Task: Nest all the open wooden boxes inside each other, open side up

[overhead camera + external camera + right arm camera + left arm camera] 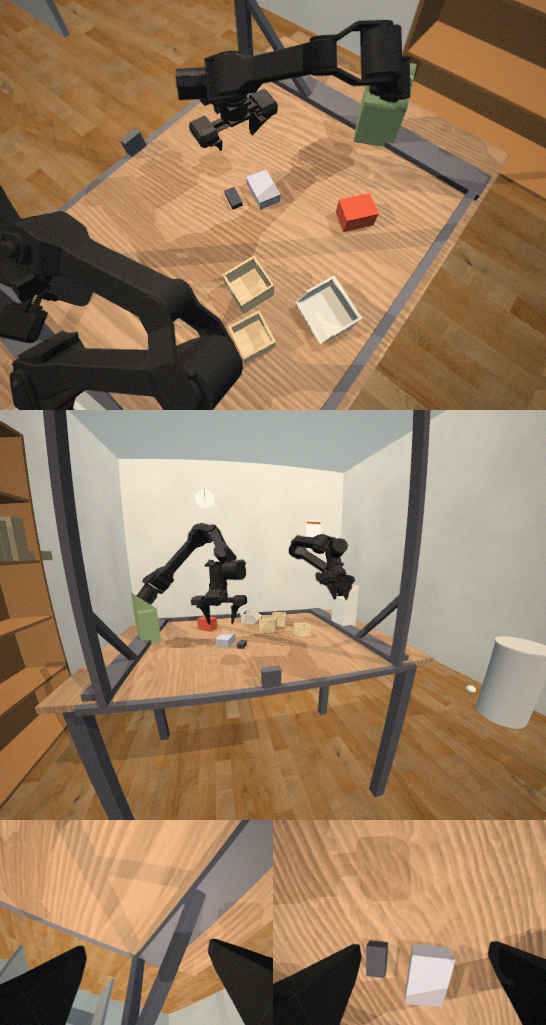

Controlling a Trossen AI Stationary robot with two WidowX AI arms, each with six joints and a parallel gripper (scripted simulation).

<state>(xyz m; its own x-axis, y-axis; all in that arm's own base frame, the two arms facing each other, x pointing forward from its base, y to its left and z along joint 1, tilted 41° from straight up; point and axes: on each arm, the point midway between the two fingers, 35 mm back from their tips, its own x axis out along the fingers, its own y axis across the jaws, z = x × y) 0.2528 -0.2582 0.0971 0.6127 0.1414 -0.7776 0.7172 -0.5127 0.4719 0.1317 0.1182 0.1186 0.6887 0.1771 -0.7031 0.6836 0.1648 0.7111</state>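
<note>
A large whitish box (320,312) (250,617) stands apart, open side up. A medium wooden box (250,289) (267,626) and a smaller one (254,339) (280,620) stand near it, open side up. Another small wooden box (302,630) shows in the exterior view, seemingly upright; the right arm hides it in the top view. My left gripper (236,141) (220,622) (425,949) is open and empty, above the table and away from the boxes. My right gripper (341,597) (147,949) is open and empty, raised near the table's side.
A lilac block (262,186) (225,640) (430,977) and a small dark block (233,198) (242,644) (376,961) lie below my left gripper. A red block (357,212) (207,624) lies apart. A green stand (380,120) (146,622) is at the left arm's base.
</note>
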